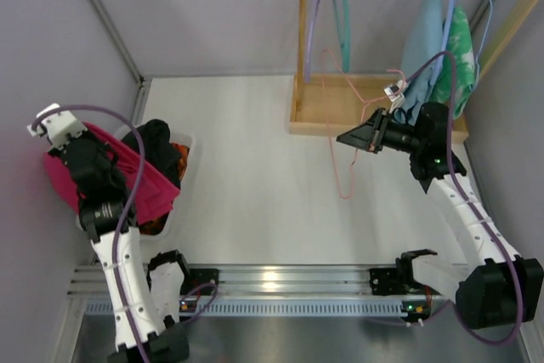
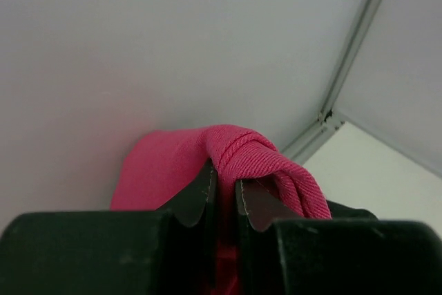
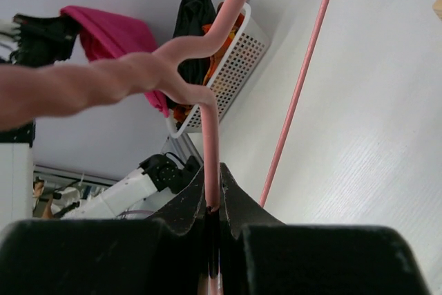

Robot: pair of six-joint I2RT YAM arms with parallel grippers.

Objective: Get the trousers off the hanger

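Apparently separation is done: trousers [image 2: 257, 158] pinched in left claw [image 2: 222, 200], bare hanger [image 3: 210, 132] clamped in right claw [image 3: 214, 195]. Next, release into the basket [image 3: 243, 59] below is needed.

I am looking down on a white tabletop [image 1: 255, 184] that is catching soft, even light. Pale grey walls [image 1: 212, 14] are closing it in at 9, 12 and 3 o'clock. A metal corner post [image 1: 104, 19] is running up at 10 o'clock. At 1 o'clock a wooden rack [image 1: 303, 48] is standing at the table's far edge. A ribbed aluminium rail [image 1: 280, 282] is gleaming along 6 o'clock.
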